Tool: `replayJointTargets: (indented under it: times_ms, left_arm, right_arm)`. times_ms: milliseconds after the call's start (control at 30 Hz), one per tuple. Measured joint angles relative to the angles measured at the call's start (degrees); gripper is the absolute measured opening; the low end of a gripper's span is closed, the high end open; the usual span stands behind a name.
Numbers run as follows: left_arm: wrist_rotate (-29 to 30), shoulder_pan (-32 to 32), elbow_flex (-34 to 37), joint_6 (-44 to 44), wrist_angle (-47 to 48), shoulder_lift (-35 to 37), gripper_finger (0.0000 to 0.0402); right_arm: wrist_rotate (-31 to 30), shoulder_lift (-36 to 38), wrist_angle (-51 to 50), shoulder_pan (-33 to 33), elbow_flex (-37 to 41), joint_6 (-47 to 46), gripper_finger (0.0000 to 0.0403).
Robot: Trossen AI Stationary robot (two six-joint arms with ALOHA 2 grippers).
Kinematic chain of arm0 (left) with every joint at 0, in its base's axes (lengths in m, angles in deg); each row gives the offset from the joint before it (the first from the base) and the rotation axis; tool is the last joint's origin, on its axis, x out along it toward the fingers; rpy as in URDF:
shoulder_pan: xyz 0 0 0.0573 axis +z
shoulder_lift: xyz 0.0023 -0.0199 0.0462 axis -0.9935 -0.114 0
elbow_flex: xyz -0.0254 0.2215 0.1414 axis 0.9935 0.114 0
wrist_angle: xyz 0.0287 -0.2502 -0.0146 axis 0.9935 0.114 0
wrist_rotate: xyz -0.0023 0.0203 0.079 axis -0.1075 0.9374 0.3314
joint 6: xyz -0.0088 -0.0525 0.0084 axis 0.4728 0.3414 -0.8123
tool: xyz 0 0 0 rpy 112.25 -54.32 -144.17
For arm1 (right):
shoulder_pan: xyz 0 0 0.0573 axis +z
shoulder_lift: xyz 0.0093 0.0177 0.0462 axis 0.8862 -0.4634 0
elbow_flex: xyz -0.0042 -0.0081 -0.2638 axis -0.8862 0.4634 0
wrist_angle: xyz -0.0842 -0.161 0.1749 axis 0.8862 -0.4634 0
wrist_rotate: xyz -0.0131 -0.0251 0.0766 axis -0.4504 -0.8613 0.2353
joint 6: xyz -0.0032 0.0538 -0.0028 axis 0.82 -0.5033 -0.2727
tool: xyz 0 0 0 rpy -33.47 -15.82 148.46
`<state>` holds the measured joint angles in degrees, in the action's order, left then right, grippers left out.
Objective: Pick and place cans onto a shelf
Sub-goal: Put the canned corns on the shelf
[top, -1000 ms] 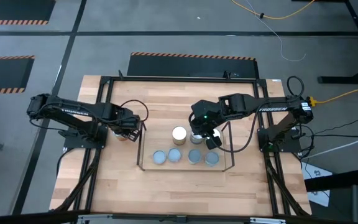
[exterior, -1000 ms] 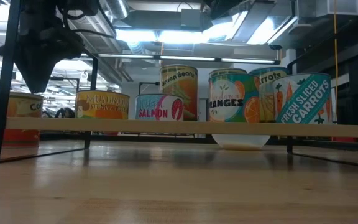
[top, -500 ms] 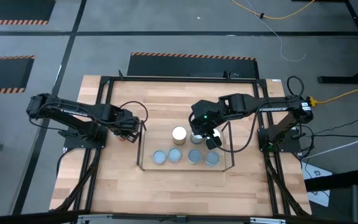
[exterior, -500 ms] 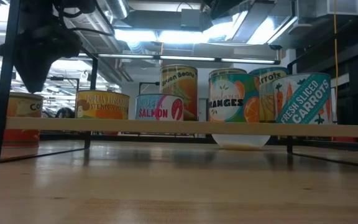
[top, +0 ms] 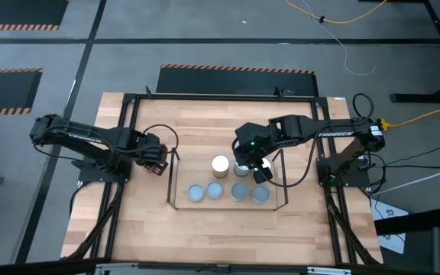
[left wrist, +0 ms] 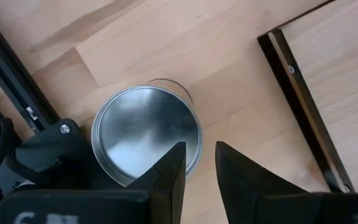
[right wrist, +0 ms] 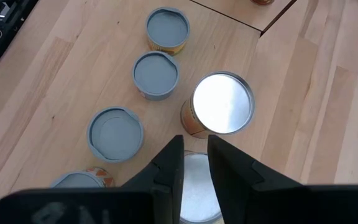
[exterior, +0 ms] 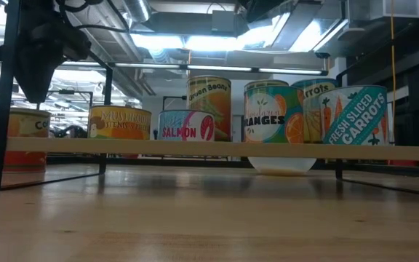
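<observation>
Left gripper (left wrist: 199, 167) nearly closed, empty — beside can (left wrist: 146, 133); right gripper (right wrist: 194, 160) likewise, over shelf (top: 228, 207)

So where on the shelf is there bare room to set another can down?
The shelf's left back corner, behind the front row of cans and left of the tall shiny-topped can, is bare board. The right half is crowded: the right pincer hangs over the cans there.

Two matte-black jointed arms (looped black cables, white lettering on one).
</observation>
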<state>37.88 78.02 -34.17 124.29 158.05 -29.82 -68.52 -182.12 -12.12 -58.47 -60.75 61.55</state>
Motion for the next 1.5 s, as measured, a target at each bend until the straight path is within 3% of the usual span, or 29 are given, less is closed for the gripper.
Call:
replayJointTargets:
  times_ms: [933, 1233, 1500]
  left_arm:
    - [0.80, -2.64, -0.09, -0.51, 1.69, -7.76, 0.0078]
    - [1.19, -2.64, -0.09, -0.66, 1.77, -7.74, 0.0007]
    - [1.03, -2.64, -0.09, -2.62, 2.21, -7.42, 0.0002]
  right_arm:
    - [0.00, 0.00, -0.01, 0.00, 0.00, -0.02, 0.0078]
    - [0.00, 0.00, -0.02, 0.00, 0.00, -0.03, 0.0078]
    - [0.00, 0.67, -1.52, 0.01, 0.00, -0.82, 0.0078]
